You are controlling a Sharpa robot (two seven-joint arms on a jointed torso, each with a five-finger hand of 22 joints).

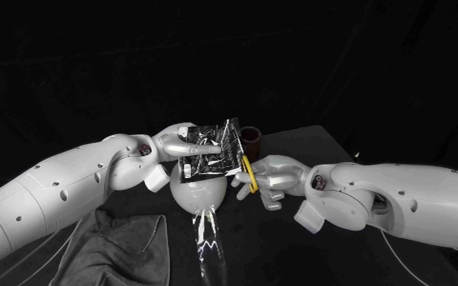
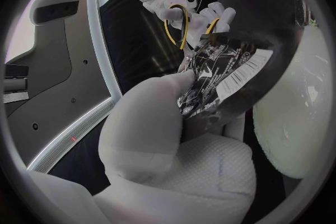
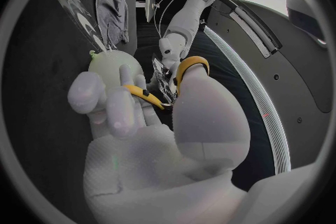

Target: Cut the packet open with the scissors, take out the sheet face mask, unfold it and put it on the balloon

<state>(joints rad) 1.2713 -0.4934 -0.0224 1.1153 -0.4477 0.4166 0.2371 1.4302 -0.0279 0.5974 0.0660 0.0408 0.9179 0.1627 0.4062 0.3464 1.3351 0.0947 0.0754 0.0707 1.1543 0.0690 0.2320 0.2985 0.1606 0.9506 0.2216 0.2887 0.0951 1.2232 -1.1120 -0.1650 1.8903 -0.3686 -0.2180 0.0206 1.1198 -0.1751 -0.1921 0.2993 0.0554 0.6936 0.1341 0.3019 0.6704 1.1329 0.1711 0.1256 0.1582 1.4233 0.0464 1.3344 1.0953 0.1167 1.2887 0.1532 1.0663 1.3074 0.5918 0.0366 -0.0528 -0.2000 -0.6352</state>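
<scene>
The left hand (image 1: pixel 181 143) holds the dark printed packet (image 1: pixel 215 148) upright just above the white balloon (image 1: pixel 200 192); its fingers (image 1: pixel 206 148) pinch the packet's left part, leaving the right part free; the packet's lower edge hangs close over the balloon's top. The right hand (image 1: pixel 274 180) grips the yellow-handled scissors (image 1: pixel 247 169), its fingers (image 3: pixel 119 106) curled through and around the handle loops; the scissors meet the packet's right edge, though the blades are too small to tell whether they bite. The balloon sits on the table (image 1: pixel 306 140); a brown cylinder (image 1: pixel 252 137) stands just behind the packet; a grey cloth (image 1: pixel 114 246) and a clear film strip (image 1: pixel 208 236) lie nearer the robot.
</scene>
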